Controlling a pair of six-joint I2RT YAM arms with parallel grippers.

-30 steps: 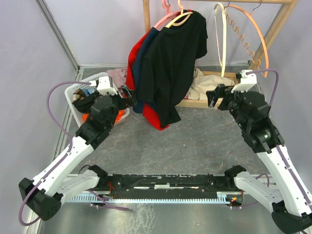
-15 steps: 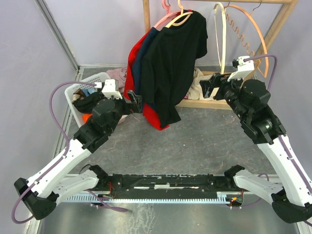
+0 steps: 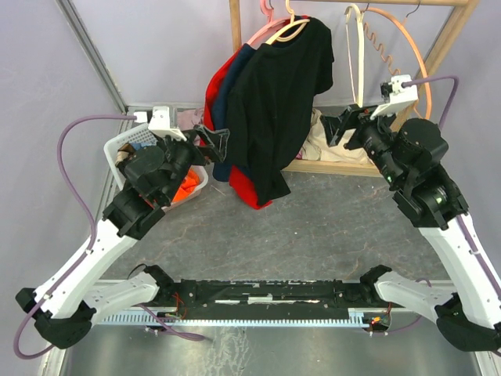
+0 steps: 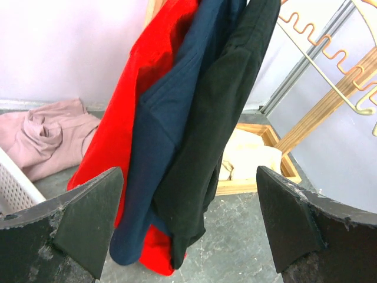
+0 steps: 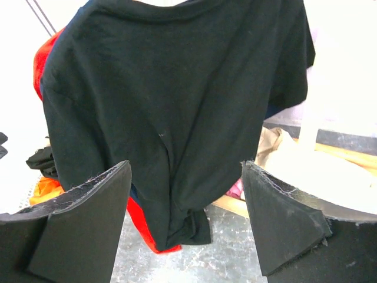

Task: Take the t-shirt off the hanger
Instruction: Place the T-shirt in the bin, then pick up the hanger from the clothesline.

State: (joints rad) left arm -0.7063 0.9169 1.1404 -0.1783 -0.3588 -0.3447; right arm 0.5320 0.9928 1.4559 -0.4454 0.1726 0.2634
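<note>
The black t-shirt (image 3: pixel 278 102) hangs on a pale hanger (image 3: pixel 291 28) from the top rail of a wooden rack (image 3: pixel 234 23) at the far side of the table (image 3: pixel 313 235). Its hem droops toward the near left. Behind it, to the left, hang 2 more garments: a navy shirt (image 4: pixel 171 130) and a red shirt (image 4: pixel 126 118), which seem to share a pink hanger (image 3: pixel 262 31). The red hem shows below the black one.

The left gripper (image 3: pixel 214 139) is raised at the left edge of the hanging clothes, its jaws spread wide and holding nothing. In the left wrist view its 2 fingers (image 4: pixel 76 224) frame all 3 garments, which hang beyond the tips without touching them.

The right gripper (image 3: pixel 338 129) is raised to the right of the black t-shirt, jaws also wide apart and empty. In the right wrist view its fingers (image 5: pixel 82 224) frame the shirt's front, with the cloth farther off and clear of them.

2 bare hangers hang on the rail at the right: a cream hanger (image 3: pixel 358 63) and an orange hanger (image 3: pixel 411 55) with a wavy bar. A beige cloth (image 4: pixel 247 159) lies on the rack's base. A white basket (image 3: pixel 117 146) of clothes stands at the left, and a pink garment (image 4: pixel 47 130) lies just beyond it.
</note>
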